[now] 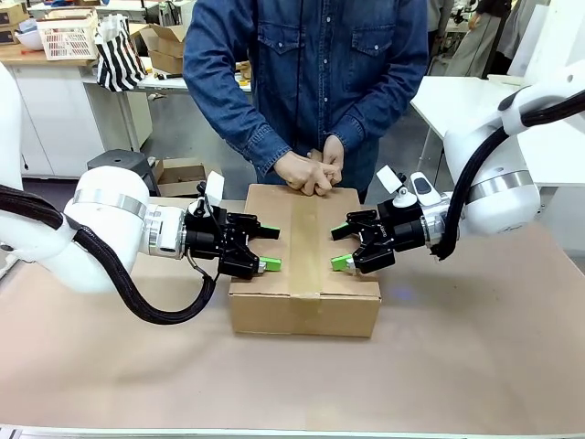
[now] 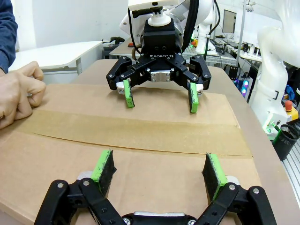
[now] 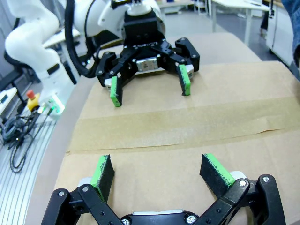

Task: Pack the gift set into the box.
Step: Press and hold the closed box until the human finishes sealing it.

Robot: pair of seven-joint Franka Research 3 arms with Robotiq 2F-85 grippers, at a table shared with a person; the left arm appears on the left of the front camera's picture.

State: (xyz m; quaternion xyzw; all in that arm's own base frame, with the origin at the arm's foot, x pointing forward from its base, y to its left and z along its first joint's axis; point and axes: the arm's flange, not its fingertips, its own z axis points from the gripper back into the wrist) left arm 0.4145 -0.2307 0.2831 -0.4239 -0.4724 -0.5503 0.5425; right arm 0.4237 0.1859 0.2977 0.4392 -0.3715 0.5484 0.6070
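Note:
The box (image 1: 304, 297) stands in the middle of the table with its flaps down and a strip of brown tape (image 1: 304, 238) along the top seam. The gift set is hidden. My left gripper (image 1: 271, 248) is open over the box's left edge, nothing between its green pads. Facing it, my right gripper (image 1: 340, 246) is open over the right part of the lid. In the left wrist view my left gripper (image 2: 158, 161) hovers just above the cardboard (image 2: 70, 98), the right gripper (image 2: 161, 102) opposite. The right wrist view mirrors this: right gripper (image 3: 157, 164), left gripper (image 3: 150, 95).
A person in a denim shirt stands at the far side, both hands (image 1: 311, 169) clasped at the box's far edge. The table (image 1: 475, 338) has a brown cover. A smaller open carton (image 1: 183, 174) sits behind the table at left, a white table (image 1: 457, 101) at back right.

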